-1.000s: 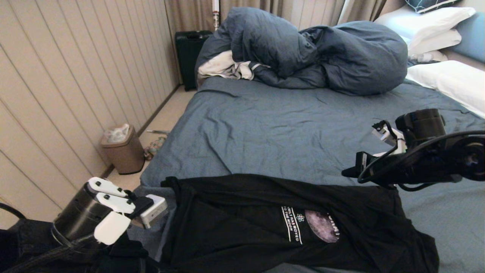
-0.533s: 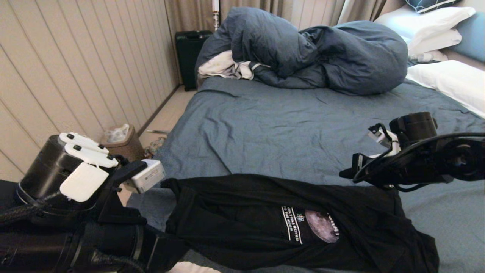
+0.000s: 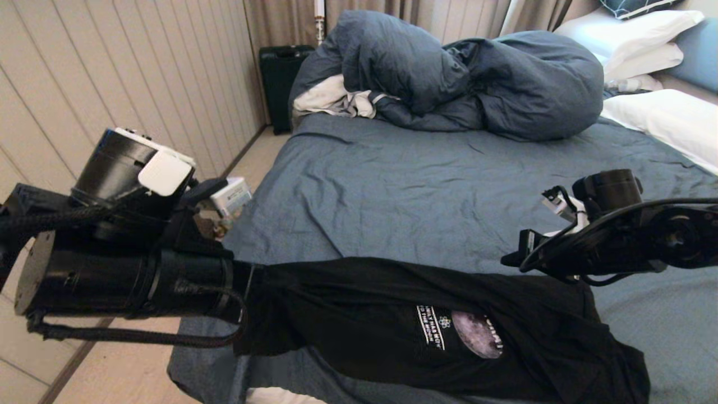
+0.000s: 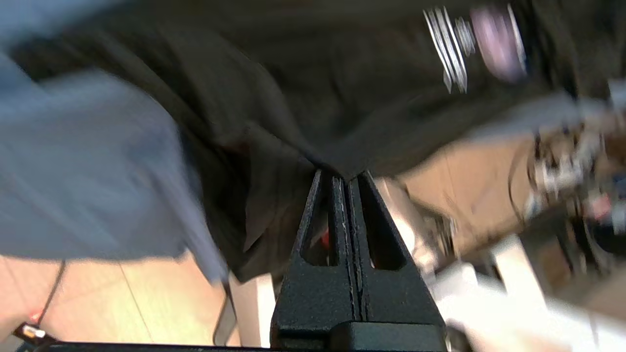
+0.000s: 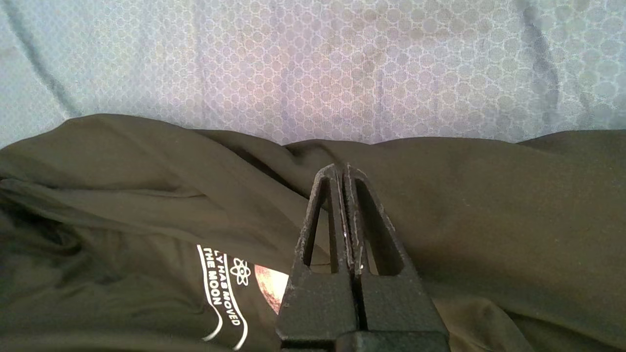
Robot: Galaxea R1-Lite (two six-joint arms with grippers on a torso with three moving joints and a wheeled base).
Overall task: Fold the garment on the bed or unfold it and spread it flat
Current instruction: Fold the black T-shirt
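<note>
My main worry is the left end effector [image 4: 346, 182] losing its hold: its fingers are pinched together on a thin edge of the black T-shirt [image 3: 426, 325], and only a sliver of cloth sits at the tips in the left wrist view. If I pull that corner hard, the soft fabric could slide out and the shirt would slump toward the near edge of the bed [image 3: 392, 191], where part of it already hangs over. A second risk is dragging the whole garment sideways instead of opening it, since the right side just lies on the bed unheld and folds bunch across the chest print.

The left arm fills the lower left of the head view, its forearm lying nearly level and pointing toward the shirt's left corner, wrist raised above the bed's corner. The right end effector [image 5: 346, 171] is clenched too, tips at a ridge of the black cloth near the shirt's far edge; I judge it is holding nothing. Its arm reaches in from the right of the frame, low over the sheet.

The T-shirt lies crumpled along the bottom of the head view, print facing up.
</note>
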